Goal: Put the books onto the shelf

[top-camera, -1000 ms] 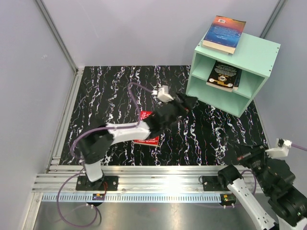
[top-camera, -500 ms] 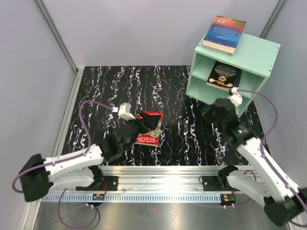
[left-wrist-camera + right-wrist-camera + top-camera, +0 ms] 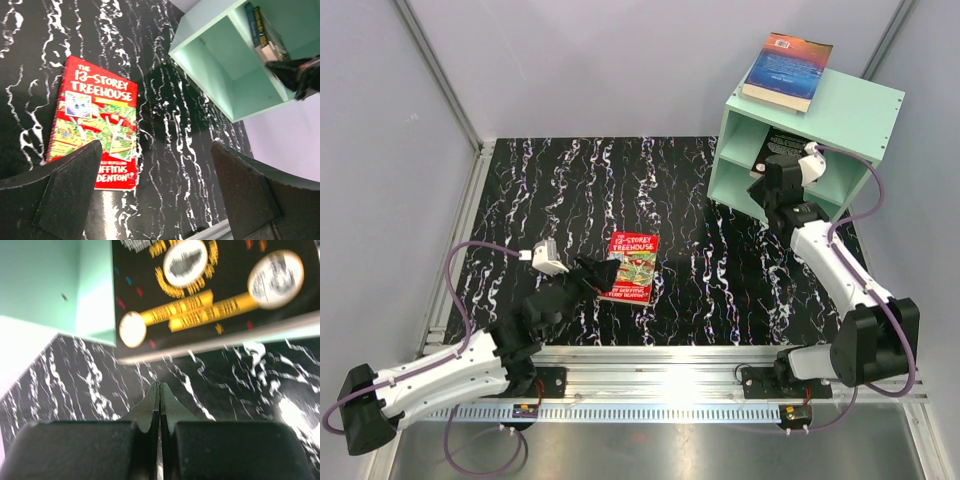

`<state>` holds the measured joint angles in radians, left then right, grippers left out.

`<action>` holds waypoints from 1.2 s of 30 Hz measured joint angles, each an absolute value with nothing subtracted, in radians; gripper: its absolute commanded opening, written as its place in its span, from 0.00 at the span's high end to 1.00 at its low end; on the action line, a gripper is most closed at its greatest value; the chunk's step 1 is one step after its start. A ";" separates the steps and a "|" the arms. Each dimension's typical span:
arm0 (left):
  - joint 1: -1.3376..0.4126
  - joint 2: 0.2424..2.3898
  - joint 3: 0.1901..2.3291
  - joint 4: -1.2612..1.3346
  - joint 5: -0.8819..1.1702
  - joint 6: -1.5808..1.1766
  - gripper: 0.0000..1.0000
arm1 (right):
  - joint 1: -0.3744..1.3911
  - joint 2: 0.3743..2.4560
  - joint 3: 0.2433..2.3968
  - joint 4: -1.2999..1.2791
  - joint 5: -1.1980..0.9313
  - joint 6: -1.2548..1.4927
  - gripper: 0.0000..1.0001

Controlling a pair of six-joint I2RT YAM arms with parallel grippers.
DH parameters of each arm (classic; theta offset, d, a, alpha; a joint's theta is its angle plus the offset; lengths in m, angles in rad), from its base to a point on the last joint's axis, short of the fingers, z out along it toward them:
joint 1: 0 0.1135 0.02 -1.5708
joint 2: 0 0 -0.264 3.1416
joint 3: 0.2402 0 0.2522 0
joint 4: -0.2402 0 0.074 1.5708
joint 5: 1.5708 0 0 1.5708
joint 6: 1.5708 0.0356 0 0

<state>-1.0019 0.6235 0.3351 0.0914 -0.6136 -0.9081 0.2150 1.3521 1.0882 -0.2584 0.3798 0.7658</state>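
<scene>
The red paperback lies flat and face up on the worktop, left of the middle and well apart from the shelf at the far right. The left claw hangs just near of it with its jaws wide apart, holding nothing. The right claw is pressed fully together and empty, at the front of the shelf, just before the black book. That view is blurred, but this book seems to jut a little past the compartment's front edge. The blue-orange book lies on the shelf's top.

The red one looks thin and light, with a glossy cover that may slip. It will likely bend if lifted by one corner. Lying flat, it offers no edge to pinch from above, so the spine side is probably the best hold, one finger worked under it, since the glued spine is the stiffest part.
</scene>
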 measured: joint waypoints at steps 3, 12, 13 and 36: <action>-1.002 0.624 0.333 0.076 -0.621 -0.905 0.06 | 0.215 1.369 1.095 -0.218 0.419 0.767 1.00; -1.002 0.630 0.314 0.058 -0.625 -0.904 0.06 | 0.212 1.426 1.103 -0.202 0.612 0.800 1.00; -1.002 0.630 0.304 0.059 -0.625 -0.905 0.06 | 0.209 1.431 1.103 -0.202 0.628 0.802 1.00; -1.002 0.615 0.256 -0.043 -0.678 -0.923 0.01 | 0.201 1.149 0.838 -0.120 0.441 0.834 0.37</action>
